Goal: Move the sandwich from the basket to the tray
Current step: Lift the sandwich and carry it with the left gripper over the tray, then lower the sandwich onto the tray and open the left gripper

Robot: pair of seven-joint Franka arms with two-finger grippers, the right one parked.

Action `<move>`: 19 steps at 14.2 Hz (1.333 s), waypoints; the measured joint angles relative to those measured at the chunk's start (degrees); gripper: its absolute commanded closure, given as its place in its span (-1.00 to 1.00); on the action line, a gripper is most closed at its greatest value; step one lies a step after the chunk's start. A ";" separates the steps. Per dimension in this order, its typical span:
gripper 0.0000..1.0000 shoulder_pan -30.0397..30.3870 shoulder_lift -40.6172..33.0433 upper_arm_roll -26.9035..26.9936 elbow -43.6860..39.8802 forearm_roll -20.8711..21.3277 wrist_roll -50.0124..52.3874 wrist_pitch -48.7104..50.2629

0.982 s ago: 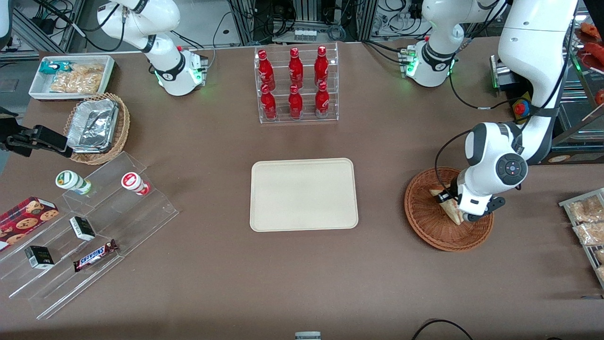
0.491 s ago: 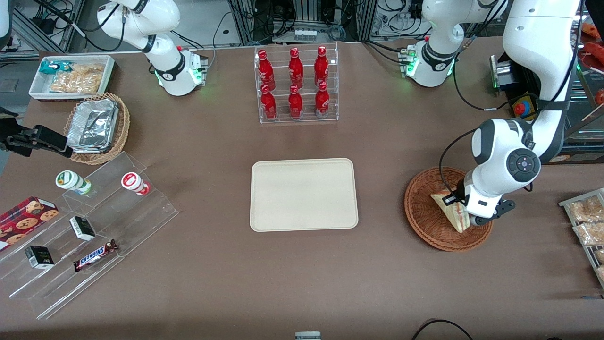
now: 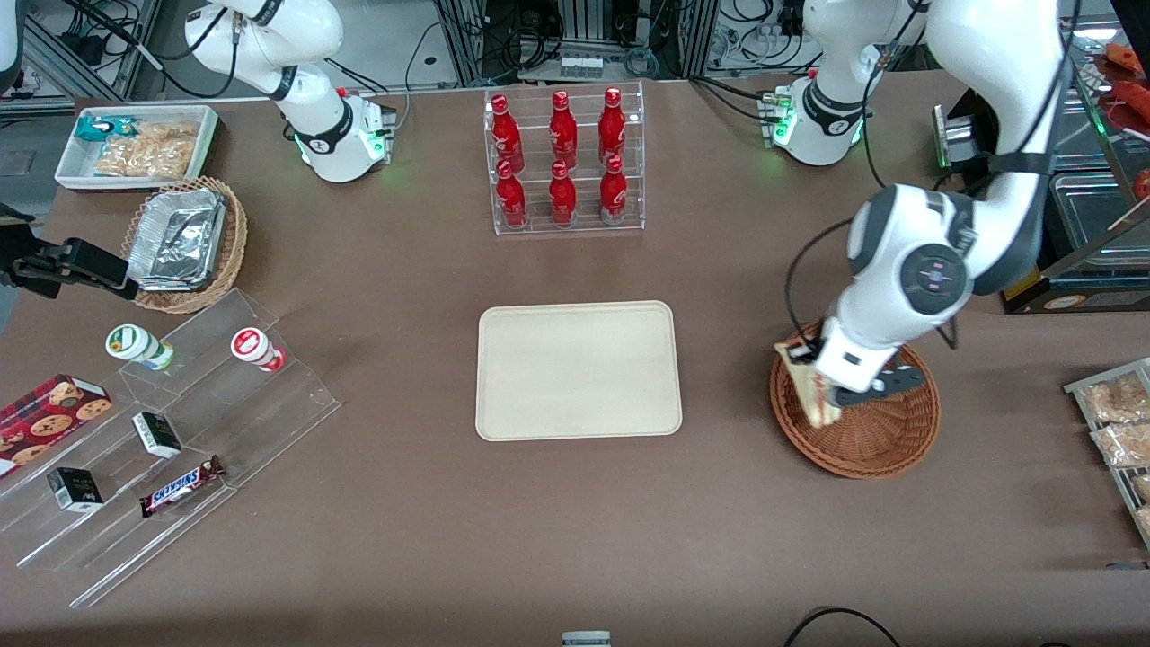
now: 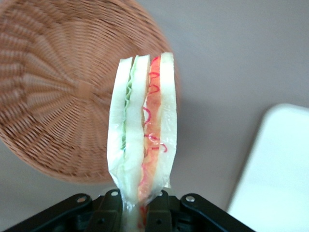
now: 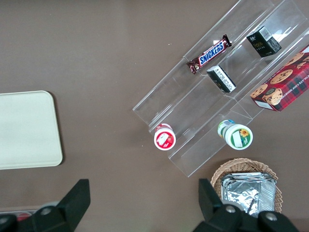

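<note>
Gripper [image 3: 831, 388] clamped on the sandwich [image 3: 812, 388], held above the basket [image 3: 876, 440], which looks empty, tray [image 3: 577, 370] bare

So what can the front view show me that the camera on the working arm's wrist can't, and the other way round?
Only the front view shows the rack of red bottles, the foil trays in a lighter basket, and the snack shelves toward the parked arm's end.

Only the wrist view shows the sandwich edge-on, its green and red filling layers plain, pinched in the gripper.

Both show the sandwich lifted over the reddish-brown basket, the gripper shut on it, and the cream tray, which has nothing on it.
</note>
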State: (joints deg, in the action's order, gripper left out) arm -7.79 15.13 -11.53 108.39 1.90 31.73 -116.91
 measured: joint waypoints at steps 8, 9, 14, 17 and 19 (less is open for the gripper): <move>0.56 -19.04 7.77 -0.42 -9.41 -0.52 7.99 1.10; 0.56 -20.75 9.76 -0.42 -11.36 -0.55 8.40 0.68; 0.56 -26.68 21.58 -0.32 -22.55 -0.55 12.29 -1.19; 0.54 -27.94 27.29 -0.19 -28.11 -0.52 13.57 -1.20; 0.49 -28.40 29.66 -0.15 -29.65 -0.29 13.65 -1.29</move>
State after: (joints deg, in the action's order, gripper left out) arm -36.19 44.79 -11.68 78.74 1.61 45.38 -118.21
